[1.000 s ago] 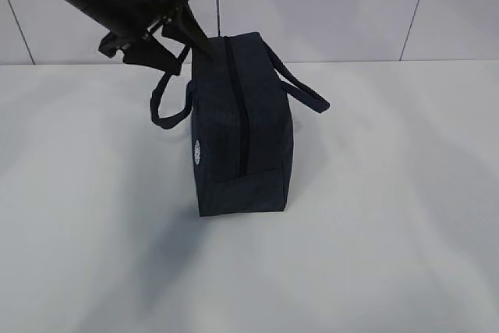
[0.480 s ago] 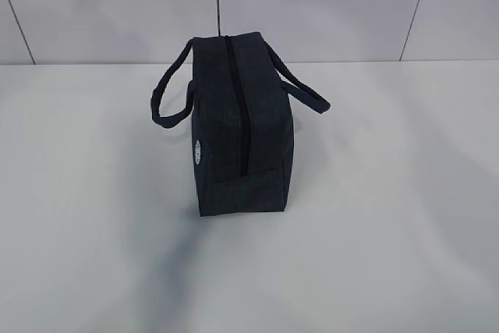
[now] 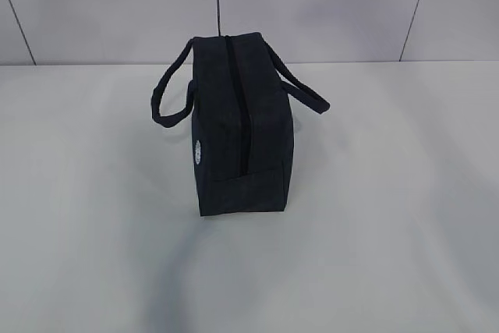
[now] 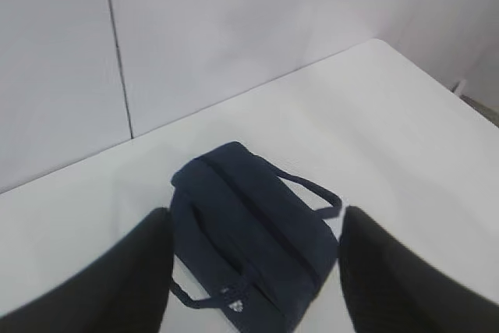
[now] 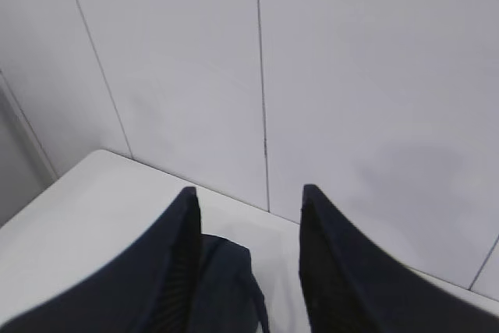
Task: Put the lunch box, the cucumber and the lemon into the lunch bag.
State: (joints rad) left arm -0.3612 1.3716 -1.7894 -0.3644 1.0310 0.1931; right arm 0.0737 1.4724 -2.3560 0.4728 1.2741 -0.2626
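lunch bag (image 3: pixel 240 126): dark navy fabric, boxy, stands upright on the table near the middle, narrow end toward the exterior camera
zipper (image 3: pixel 238 103): runs along the top from far end to near end, looks closed in exterior view; ring pull not made out
handles: two loops, left handle (image 3: pixel 166 99) droops out to the left side, right handle (image 3: pixel 300 86) sticks out to the right, tip hanging clear of the table
logo (image 3: pixel 199 151): small round white mark on the bag's left face, low toward the near end
lunch bag in left wrist view (image 4: pixel 253 232): seen from above and at a slant, both handles spread to the sides, white mark near bottom edge
lunch bag in right wrist view (image 5: pixel 226 286): only a dark fabric corner and a bit of handle show low between the fingers
lunch box, cucumber, lemon: not seen in any view
left end effector (image 4: pixel 253 271): up above the bag, not touching it, two dark fingers (image 4: pixel 117 286) set wide apart, nothing between them but the bag far below
right end effector (image 5: pixel 249 263): raised, aimed at the wall, fingers (image 5: pixel 343 271) apart at a middling gap, holding nothing that shows
table (image 3: pixel 390 232): white, plain, faint shadow in front of the bag
wall (image 3: pixel 327 5): white panels with thin dark seams behind the table
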